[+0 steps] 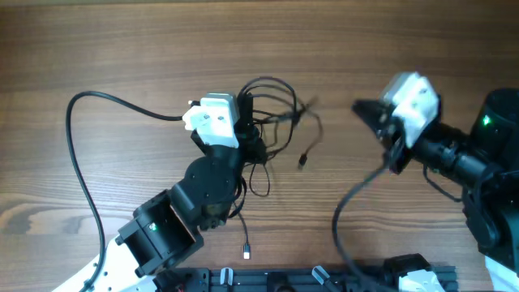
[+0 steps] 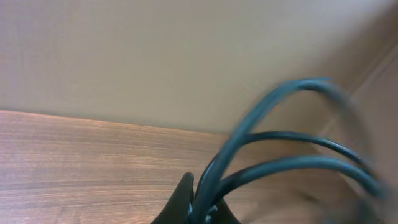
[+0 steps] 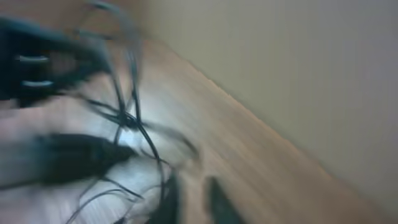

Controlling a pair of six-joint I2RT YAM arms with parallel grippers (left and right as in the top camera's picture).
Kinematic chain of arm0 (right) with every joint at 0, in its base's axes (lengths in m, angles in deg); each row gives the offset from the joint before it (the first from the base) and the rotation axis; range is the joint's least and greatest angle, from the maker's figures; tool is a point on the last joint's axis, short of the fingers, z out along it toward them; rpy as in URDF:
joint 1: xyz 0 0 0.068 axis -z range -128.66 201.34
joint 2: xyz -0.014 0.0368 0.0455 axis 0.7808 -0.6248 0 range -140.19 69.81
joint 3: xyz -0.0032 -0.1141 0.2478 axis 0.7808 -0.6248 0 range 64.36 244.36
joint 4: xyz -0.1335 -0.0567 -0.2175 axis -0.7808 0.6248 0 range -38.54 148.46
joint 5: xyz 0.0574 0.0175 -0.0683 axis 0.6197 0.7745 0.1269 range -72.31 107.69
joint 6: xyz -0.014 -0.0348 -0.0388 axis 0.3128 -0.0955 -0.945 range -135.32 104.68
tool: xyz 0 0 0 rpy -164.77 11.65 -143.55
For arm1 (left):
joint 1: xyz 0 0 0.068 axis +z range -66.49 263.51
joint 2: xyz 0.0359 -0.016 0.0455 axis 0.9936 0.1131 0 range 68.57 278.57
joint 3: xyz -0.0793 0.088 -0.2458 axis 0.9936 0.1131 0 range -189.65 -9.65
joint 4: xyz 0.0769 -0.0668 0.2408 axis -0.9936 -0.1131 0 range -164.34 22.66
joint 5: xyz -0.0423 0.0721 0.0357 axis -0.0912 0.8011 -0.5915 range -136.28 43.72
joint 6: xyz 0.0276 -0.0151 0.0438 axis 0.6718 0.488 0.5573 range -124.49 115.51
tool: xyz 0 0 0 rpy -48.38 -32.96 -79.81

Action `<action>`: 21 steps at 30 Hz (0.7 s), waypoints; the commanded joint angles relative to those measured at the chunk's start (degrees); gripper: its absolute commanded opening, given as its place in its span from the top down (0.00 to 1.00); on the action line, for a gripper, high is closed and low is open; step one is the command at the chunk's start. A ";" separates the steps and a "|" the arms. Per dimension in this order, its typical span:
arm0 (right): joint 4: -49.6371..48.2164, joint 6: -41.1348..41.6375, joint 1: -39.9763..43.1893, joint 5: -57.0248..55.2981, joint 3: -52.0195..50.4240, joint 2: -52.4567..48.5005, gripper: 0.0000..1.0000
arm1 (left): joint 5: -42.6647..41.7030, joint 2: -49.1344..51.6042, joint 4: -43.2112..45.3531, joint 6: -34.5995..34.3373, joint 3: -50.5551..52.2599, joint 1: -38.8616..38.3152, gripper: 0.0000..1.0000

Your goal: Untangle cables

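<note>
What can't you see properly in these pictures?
Left wrist view: the left claw is cut off by the bottom edge, and the cables it grips blur close to the lens.
Right wrist view: everything smears, so the right claw could be open or shut.
Overhead view: the cables' crossings are too thin to trace.

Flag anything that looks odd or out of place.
The cables form a tangled knot pinched in the left gripper, with loops arching off the table. One white-tipped plug trails alone toward the near edge. Nothing looks damaged.

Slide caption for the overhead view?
Left end effector shut on the tangled cables; right end effector nearby, apart from them.
</note>
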 commanded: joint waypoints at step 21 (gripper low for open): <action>4.22 14.53 0.50 7.19 0.92 0.63 0.00 | -23.87 -4.15 10.19 -0.48 -0.07 0.85 0.96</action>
